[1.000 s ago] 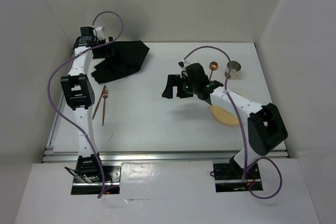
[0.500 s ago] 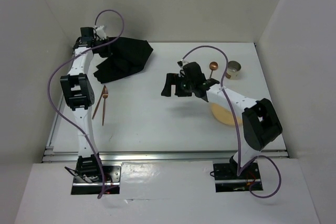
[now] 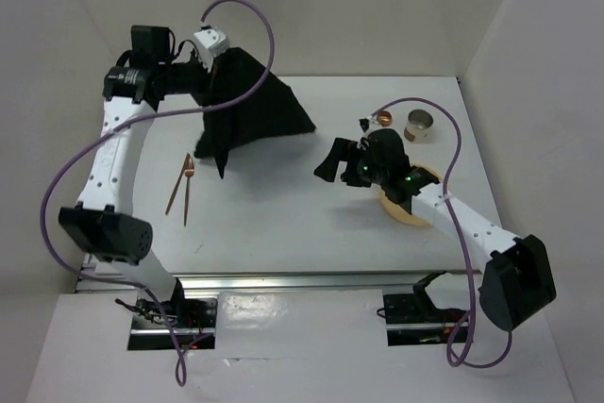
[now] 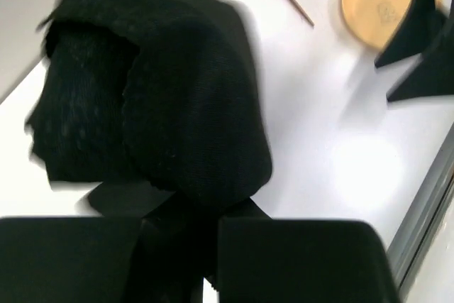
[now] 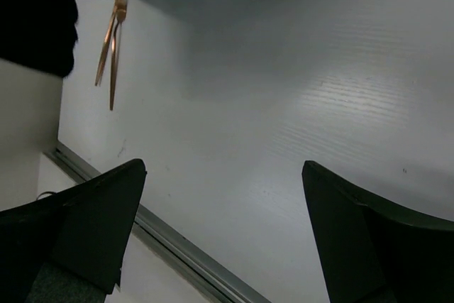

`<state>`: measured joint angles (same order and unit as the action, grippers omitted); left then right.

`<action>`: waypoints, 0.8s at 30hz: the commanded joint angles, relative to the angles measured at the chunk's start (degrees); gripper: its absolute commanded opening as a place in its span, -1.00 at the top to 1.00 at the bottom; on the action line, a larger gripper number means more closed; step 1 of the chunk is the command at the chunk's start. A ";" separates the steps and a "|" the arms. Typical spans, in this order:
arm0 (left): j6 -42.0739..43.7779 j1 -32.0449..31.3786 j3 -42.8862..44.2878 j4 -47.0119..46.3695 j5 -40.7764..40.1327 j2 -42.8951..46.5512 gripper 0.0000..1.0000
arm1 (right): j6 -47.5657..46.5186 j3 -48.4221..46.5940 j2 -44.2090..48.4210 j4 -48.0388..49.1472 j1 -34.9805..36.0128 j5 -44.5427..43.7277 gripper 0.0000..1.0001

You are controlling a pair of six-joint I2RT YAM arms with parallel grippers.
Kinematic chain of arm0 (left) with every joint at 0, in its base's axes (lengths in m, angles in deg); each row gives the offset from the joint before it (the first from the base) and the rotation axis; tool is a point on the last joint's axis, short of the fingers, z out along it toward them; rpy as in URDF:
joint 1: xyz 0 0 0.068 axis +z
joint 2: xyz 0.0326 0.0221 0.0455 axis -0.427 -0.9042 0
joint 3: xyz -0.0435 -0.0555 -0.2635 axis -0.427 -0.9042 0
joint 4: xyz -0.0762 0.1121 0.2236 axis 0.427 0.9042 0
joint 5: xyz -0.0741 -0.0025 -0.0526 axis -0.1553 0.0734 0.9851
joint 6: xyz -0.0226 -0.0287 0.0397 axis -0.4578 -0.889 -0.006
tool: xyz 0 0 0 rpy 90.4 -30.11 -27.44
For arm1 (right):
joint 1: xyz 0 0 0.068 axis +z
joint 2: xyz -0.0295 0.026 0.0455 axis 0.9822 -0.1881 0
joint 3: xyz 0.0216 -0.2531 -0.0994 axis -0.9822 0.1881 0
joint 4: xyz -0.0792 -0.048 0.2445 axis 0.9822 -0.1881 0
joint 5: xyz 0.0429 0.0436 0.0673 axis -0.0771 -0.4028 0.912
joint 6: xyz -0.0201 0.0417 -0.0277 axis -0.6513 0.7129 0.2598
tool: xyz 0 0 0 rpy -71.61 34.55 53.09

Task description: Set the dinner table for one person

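Laying is barely starting on the large white silver-railed dinner table [image 3: 283, 233]: left gripper [image 4: 209, 246] is pinching the black cloth placemat [image 3: 250, 110] aloft at far left, right gripper [image 5: 223, 204] is hovering wide-open by the round yellow plate [image 4: 379, 5]; metal cup [image 3: 419, 125], copper cutlery [image 3: 188, 172] are waiting unplaced.

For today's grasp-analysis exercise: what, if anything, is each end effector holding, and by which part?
The left end effector grips the black cloth placemat by its upper edge, the rest hanging below. The right end effector is open, holding nothing.
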<state>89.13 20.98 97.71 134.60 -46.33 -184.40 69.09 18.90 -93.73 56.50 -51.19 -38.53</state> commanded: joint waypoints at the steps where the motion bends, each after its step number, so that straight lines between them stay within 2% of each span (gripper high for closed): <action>1: 8.51 0.34 -11.44 2.97 -3.33 6.73 1.00 | 0.32 1.72 1.74 5.97 -1.95 4.27 -0.98; 4: 9.03 0.34 -18.66 2.18 -5.54 11.04 1.00 | -2.76 0.68 -0.62 4.23 -2.48 4.27 -0.98; 5: 8.25 0.34 -20.09 2.18 -6.68 11.57 1.00 | -6.60 0.06 -1.33 3.53 -2.48 5.49 -0.98; 9: 6.41 -0.19 -25.72 1.65 -8.01 12.19 1.00 | -16.36 0.58 -5.81 0.80 -2.48 10.15 -0.98; 12: 5.79 -0.19 -28.45 2.71 -8.54 10.71 1.00 | -22.08 1.11 -6.34 -1.40 0.41 10.16 -0.98; 16: 3.77 -0.19 -29.07 2.71 -10.82 7.81 1.00 | -28.50 2.25 -3.54 -2.54 8.74 13.50 -0.98; 19: 2.19 -0.19 -28.54 2.18 -12.75 5.78 1.00 | -30.98 3.39 -2.92 -4.04 14.38 8.86 -0.98; 20: 1.40 -0.19 -27.93 2.18 -12.75 4.56 1.00 | -30.99 3.40 -2.92 -4.04 18.23 7.54 -0.98; 24: 0.77 -0.19 -26.78 2.18 -13.28 2.71 1.00 | -31.51 3.92 -8.00 -5.97 25.29 1.47 -0.98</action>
<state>91.82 20.96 68.69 137.09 -59.75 -180.64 40.90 21.83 -99.39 53.04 -29.49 -31.73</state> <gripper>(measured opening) 0.043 0.992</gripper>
